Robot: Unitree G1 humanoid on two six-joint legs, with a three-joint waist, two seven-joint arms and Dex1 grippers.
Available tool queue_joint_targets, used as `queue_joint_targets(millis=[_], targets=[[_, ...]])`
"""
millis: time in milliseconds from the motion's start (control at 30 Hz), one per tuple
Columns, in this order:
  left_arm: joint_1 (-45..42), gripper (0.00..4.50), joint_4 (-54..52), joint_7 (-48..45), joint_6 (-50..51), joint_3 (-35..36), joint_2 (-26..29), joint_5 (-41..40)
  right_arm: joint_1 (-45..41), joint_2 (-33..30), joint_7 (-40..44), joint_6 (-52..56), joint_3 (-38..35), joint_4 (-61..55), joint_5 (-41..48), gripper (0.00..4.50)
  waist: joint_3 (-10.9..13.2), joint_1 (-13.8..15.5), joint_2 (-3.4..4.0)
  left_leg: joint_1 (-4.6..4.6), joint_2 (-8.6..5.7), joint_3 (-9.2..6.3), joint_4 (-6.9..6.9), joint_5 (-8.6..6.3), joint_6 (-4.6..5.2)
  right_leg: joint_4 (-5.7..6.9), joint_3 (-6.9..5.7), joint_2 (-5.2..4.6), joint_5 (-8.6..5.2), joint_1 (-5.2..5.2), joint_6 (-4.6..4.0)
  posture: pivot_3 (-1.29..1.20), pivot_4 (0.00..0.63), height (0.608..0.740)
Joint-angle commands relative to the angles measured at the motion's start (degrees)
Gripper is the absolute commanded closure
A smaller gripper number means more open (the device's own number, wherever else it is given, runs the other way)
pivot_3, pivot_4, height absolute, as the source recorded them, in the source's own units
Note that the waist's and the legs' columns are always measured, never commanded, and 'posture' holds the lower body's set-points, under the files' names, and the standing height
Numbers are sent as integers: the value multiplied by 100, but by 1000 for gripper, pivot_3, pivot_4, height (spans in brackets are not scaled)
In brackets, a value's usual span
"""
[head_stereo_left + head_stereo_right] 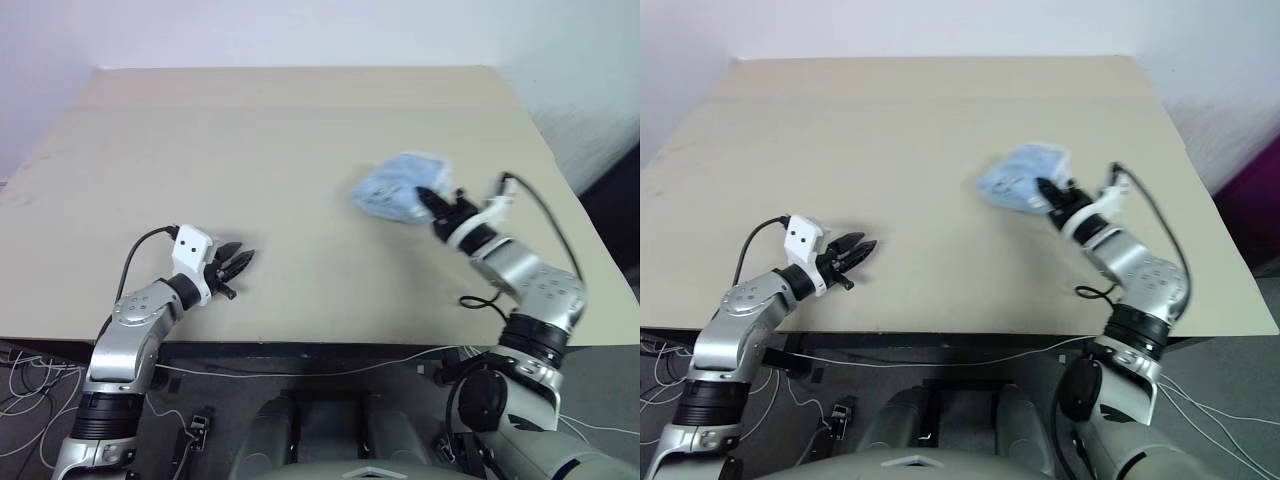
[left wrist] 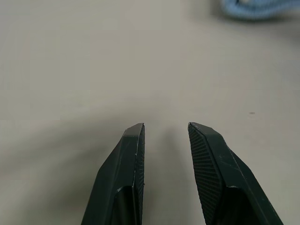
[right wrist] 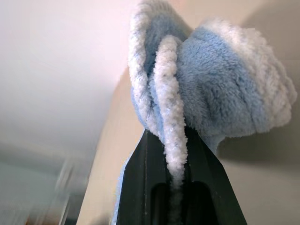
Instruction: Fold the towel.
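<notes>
Here, nearest you on the left, your left claw (image 1: 236, 263) hovers just above the bare beige counter (image 1: 280, 150), its two black fingers (image 2: 129, 159) parted a little with nothing between them. Farther off on the right, your right claw (image 1: 432, 203) is pinched tight on the white-trimmed edge of the towel (image 1: 396, 187), which swings light blue and held up over the counter's right side, well apart from the left claw.

your two head eyes look forward and down over the same bench (image 1: 300, 150); each wrist camera sits close behind its own jaws, facing along them.
</notes>
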Motion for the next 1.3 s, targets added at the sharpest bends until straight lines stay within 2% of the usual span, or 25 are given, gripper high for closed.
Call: queue_joint_targets(millis=[33,100,267,500,767,933,1167,1300], targets=[[-309,2976,64,-93,-32,-114,-42,45,114,-37,-1077,-174,-460,-460,537,4469,0,-24,0,1,2,1,0,0,0,0,1,3,0,0,0,0,150,740],[-482,2976,176,-139,-35,-201,-102,49,399,87,-1803,-235,-620,-725,717,4469,-1,-14,-1,1,6,3,-1,1,1,2,1,6,0,1,0,0,150,740],[-624,2976,290,-202,-65,-390,-238,91,1144,448,-2841,-294,-435,-1547,1599,4469,-1,-35,4,2,6,18,-2,1,2,2,12,6,0,-2,0,0,150,740],[-659,2976,343,-236,-116,-500,-336,170,1583,365,-3426,-828,-49,-1778,2001,4469,-1,-26,4,6,7,20,3,1,3,8,11,10,0,2,1,0,150,740],[-621,2976,282,-245,-96,-507,-367,185,1889,167,-3639,-1397,267,-1818,2395,1912,-1,-18,4,6,6,20,4,2,4,7,11,13,-1,4,1,0,150,740],[-700,2976,364,-295,-65,-483,-341,180,2067,-41,-3595,-1884,396,-1944,1995,192,-1,-14,4,6,6,20,4,2,4,7,11,17,-1,5,1,0,150,740],[-930,2976,583,-371,-49,-477,-345,190,2073,-728,-2836,-2490,439,-1666,1308,192,-1,-3,4,6,5,21,10,1,4,7,9,19,-1,9,2,0,150,740],[-964,2976,614,-332,-75,-425,-303,230,1763,-1322,-1729,-2424,1291,-1715,565,192,-1,-53,5,9,9,24,10,1,4,9,12,24,-1,9,2,0,150,740]])
